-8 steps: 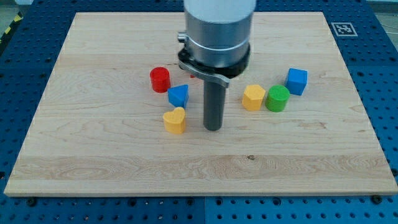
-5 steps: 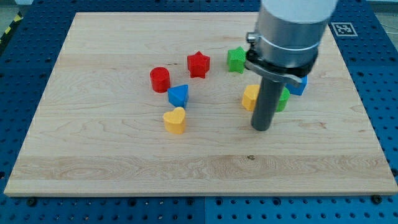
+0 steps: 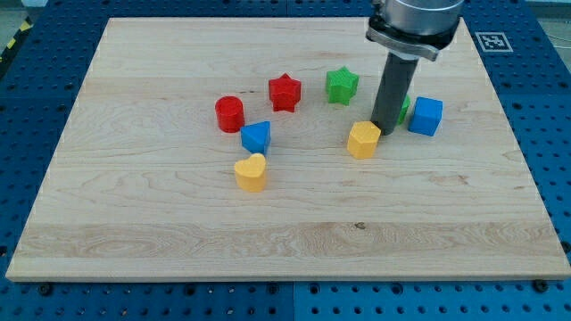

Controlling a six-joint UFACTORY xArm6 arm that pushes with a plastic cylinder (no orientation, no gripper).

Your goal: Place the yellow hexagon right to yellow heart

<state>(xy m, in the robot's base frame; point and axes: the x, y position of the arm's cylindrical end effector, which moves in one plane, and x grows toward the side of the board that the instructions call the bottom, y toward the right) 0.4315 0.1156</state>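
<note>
The yellow hexagon (image 3: 362,140) sits right of the board's middle. The yellow heart (image 3: 251,172) lies well to its left and slightly lower. My tip (image 3: 384,130) rests on the board just above and right of the yellow hexagon, touching or almost touching its upper right edge. The rod hides most of a green cylinder (image 3: 405,111) behind it.
A blue cube (image 3: 426,116) stands right of the rod. A green star (image 3: 341,86) and a red star (image 3: 285,92) lie above the middle. A red cylinder (image 3: 229,113) and a blue triangular block (image 3: 256,137) sit just above the yellow heart.
My tip has swept from the board's middle, near the yellow heart, rightward and then upward to the yellow hexagon's upper right. The green cylinder has moved upward; the other blocks have not visibly moved.
</note>
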